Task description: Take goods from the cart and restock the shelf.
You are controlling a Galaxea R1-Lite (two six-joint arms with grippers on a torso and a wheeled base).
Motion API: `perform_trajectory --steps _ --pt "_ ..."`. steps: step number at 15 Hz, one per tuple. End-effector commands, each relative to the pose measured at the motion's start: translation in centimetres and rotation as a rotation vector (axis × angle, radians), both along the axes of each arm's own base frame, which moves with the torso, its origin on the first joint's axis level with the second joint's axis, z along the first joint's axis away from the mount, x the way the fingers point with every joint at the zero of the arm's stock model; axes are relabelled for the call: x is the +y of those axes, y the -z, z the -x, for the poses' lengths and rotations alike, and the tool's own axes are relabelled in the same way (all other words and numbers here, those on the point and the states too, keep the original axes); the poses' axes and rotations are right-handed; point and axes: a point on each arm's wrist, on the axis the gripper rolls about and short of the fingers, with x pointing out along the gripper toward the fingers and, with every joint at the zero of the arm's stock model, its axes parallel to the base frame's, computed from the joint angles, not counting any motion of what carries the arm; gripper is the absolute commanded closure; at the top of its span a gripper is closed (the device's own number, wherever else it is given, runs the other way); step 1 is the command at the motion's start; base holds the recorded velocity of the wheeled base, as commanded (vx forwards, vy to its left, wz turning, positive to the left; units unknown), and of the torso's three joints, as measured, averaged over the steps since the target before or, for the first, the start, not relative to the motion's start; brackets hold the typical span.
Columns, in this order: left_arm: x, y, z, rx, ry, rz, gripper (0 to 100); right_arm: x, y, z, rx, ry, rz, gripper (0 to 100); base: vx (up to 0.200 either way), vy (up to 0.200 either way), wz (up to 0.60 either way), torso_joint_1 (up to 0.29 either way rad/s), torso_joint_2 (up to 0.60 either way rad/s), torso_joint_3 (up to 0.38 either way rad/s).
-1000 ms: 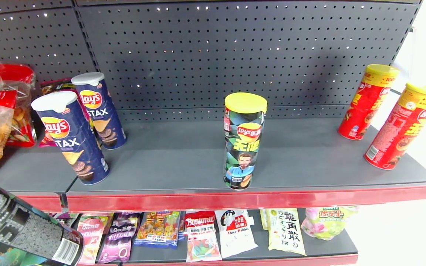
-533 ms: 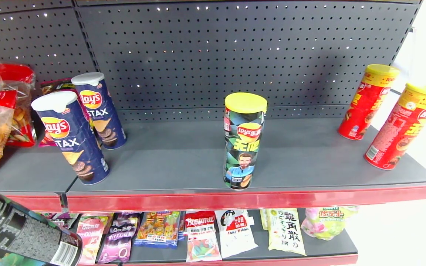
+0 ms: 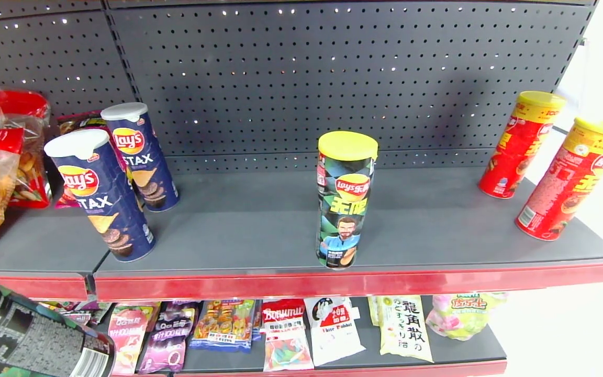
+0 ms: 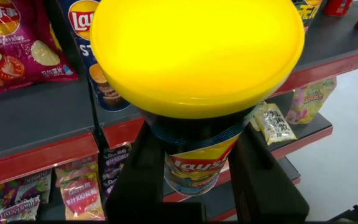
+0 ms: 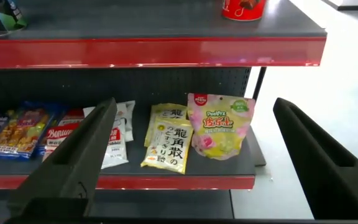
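The shelf (image 3: 259, 225) was a grey deck with a red lip. Nearest, my left gripper (image 4: 199, 171) clamped a yellow-lidded can (image 4: 197, 56), low off the shelf's left end, not yet placed. My right gripper (image 5: 193, 106) hung spread, empty. Farther, a matching can (image 3: 344, 199) stood shelved; I judged restocking partly done.

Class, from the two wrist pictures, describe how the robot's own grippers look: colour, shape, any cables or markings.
The left gripper and the right gripper look alike. Each has two matte black fingers, broad and blocky with flat inner faces, narrowing to wedge-like tips. Their surfaces are plain and unmarked.
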Motion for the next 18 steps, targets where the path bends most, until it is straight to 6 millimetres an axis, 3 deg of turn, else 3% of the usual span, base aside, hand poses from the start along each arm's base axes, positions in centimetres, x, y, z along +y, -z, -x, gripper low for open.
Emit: perform_trajectory --steps 1,7,13,15,18 --pt "0.0 0.0 0.1 -0.005 0.000 0.000 100 0.0 0.0 0.0 0.003 -0.003 0.001 0 0.000 0.000 0.00 0.000 0.00 0.000" --pt "0.0 -0.2 0.0 -0.006 -0.003 0.000 100 0.0 0.0 0.0 0.003 -0.005 0.001 0 0.000 0.000 -0.60 0.003 0.01 0.002" --pt "0.0 -0.8 -0.3 -0.006 -0.013 -0.001 100 0.0 0.0 0.0 0.003 -0.006 0.001 0 0.000 0.000 0.00 0.000 0.00 0.000" --pt "-0.1 -1.5 -1.5 0.020 -0.006 -0.001 100 0.0 0.0 0.0 0.004 -0.008 -0.004 0 0.000 0.000 0.00 0.000 0.00 0.000" --pt "-0.4 -2.8 -5.9 0.032 0.054 0.002 100 0.0 0.0 0.0 0.003 -0.011 0.004 0 0.000 0.000 0.00 0.000 0.00 0.000"
